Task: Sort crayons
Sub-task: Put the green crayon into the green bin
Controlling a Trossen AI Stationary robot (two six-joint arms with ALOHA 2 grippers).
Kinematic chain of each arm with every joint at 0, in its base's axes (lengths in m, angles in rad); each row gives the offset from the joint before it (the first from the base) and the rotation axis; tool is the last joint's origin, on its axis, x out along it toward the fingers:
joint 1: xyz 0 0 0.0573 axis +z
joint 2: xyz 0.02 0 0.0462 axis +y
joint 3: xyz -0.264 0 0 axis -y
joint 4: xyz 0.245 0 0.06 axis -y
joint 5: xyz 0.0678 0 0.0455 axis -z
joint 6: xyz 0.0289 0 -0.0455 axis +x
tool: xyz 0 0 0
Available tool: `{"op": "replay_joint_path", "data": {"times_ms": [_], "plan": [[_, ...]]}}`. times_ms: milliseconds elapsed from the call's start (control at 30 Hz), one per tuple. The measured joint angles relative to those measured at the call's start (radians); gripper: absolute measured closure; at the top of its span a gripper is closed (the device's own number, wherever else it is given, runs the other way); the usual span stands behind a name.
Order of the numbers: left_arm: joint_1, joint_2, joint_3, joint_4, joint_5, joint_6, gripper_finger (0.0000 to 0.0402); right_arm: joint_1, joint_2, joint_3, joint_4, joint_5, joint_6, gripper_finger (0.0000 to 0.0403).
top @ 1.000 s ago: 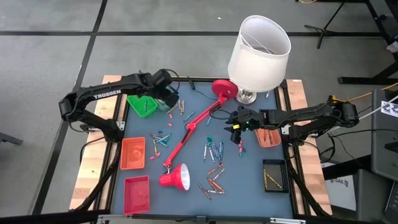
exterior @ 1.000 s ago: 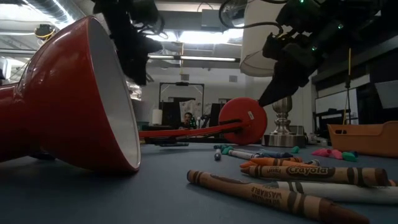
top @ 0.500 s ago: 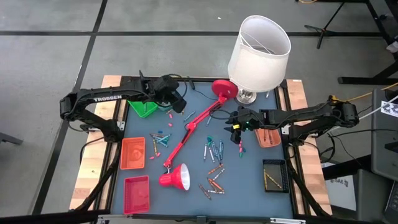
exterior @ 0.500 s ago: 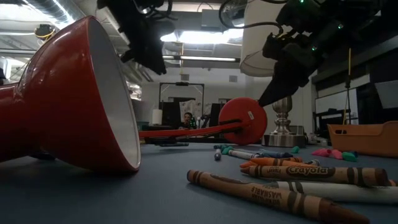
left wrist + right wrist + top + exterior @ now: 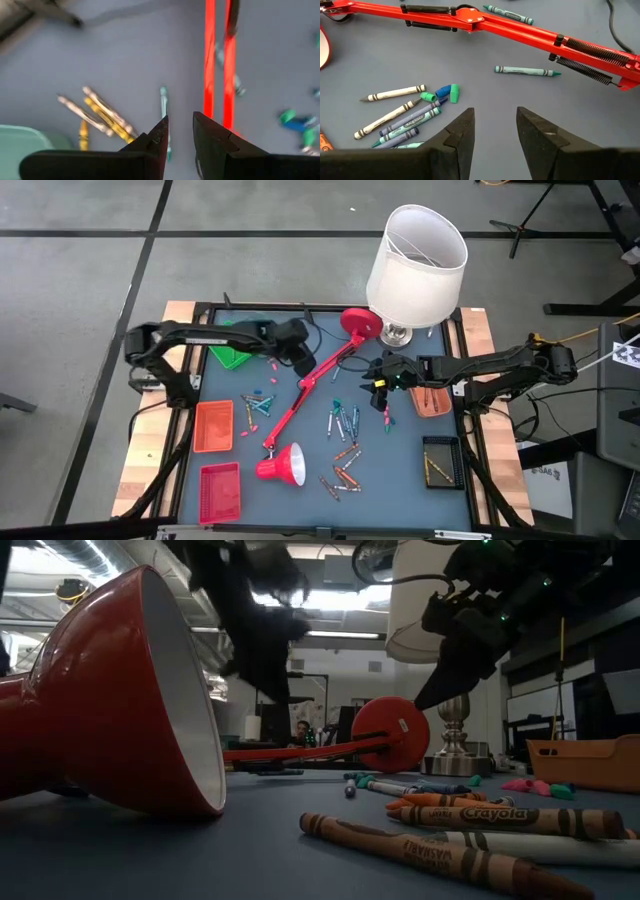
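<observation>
At the left edge of the blue table point(image 5: 300, 480) stand a red tray point(image 5: 220, 490), an orange tray point(image 5: 213, 425) and, farther back, a green tray point(image 5: 230, 352). The left gripper point(image 5: 300, 362) hangs above the table just beside the green tray, near the long red lamp arm point(image 5: 305, 390); its fingers point(image 5: 159, 137) stand slightly apart with nothing between them, over a few yellow and pale crayons point(image 5: 102, 112) and one teal crayon point(image 5: 163, 102). A small bunch of pink and teal crayons point(image 5: 258, 402) lies between the orange tray and the lamp arm. The red lamp shade point(image 5: 284, 465) rests on its side near the front. To its right, orange and brown crayons point(image 5: 343, 472) lie scattered, and blue, green and white crayons point(image 5: 342, 420) lie in the middle. The right gripper point(image 5: 378, 385) hovers above these, its fingers point(image 5: 461, 132) partly open and empty. A white lampshade point(image 5: 417, 252) stands at the back. At the right edge sit a brown tray point(image 5: 434, 400) and a black tray point(image 5: 441, 463) holding crayons.
</observation>
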Motion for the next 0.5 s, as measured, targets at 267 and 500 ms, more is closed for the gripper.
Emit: {"op": "replay_joint_path", "data": {"times_ms": [267,500], "plan": [[0.001,0.164,0.0,0.003,0.026,0.0,0.0328,0.0,0.0,0.0,0.001,0.0,0.001,0.026],[0.001,0.229,0.0,0.013,0.03,0.001,0.0328,0.0,0.0,0.0,0.001,0.0,0.0,0.026]]}}
